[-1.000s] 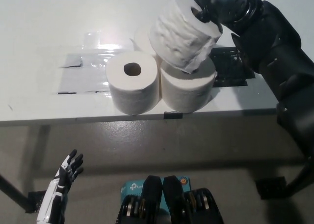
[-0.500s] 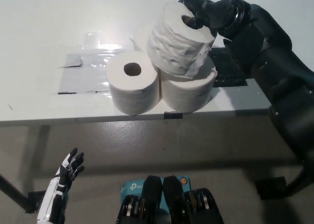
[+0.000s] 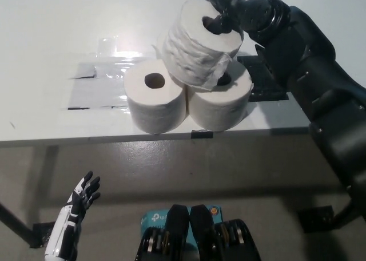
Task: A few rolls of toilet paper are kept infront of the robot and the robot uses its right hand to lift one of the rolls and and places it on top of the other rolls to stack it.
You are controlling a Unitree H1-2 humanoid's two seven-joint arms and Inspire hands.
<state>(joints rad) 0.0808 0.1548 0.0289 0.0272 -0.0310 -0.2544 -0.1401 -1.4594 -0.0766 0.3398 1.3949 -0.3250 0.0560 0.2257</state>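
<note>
My black right hand [image 3: 231,12] is shut on a toilet paper roll [image 3: 197,52], fingers hooked into its core. The roll hangs tilted above the other rolls, a loose sheet edge trailing at its lower right. Under it stand two upright rolls side by side on the white table [image 3: 51,49]: the left roll [image 3: 154,101] and the right roll [image 3: 223,103]. A third roll [image 3: 163,43] behind them is mostly hidden. The held roll overlaps both front rolls; I cannot tell whether it touches them. My white left hand [image 3: 80,201] rests low at the lower left, fingers spread.
A clear plastic sheet [image 3: 97,83] is taped to the table left of the rolls. A black flat object [image 3: 263,80] lies behind the right roll under my forearm. The table's front edge [image 3: 114,139] runs just before the rolls. A teal box [image 3: 154,218] sits on the floor.
My right hand has carried the held roll leftward, from over the right roll toward the gap between the standing rolls. The left hand has barely moved.
</note>
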